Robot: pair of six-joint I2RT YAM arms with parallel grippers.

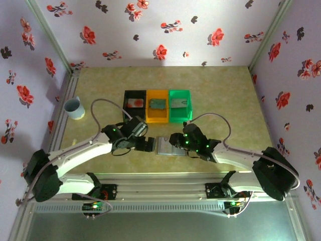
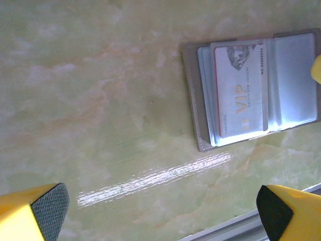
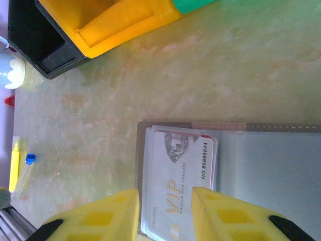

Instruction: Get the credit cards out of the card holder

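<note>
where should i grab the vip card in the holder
Likely the long edge nearest the fold of the card holder: the VIP card lies flat inside its clear sleeve. Come from above on the fold side and pinch that edge.

Card holder (image 1: 167, 146) flat on bench (image 1: 225, 100) between left end effector (image 1: 148, 144) and right end effector (image 1: 177, 142), row of bins (image 1: 157, 120) beyond.

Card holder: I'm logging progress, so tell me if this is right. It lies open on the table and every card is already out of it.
Not quite. The card holder does lie open on the table, but one card is not out: a white VIP card sits in its sleeve, as the right wrist view shows.
</note>
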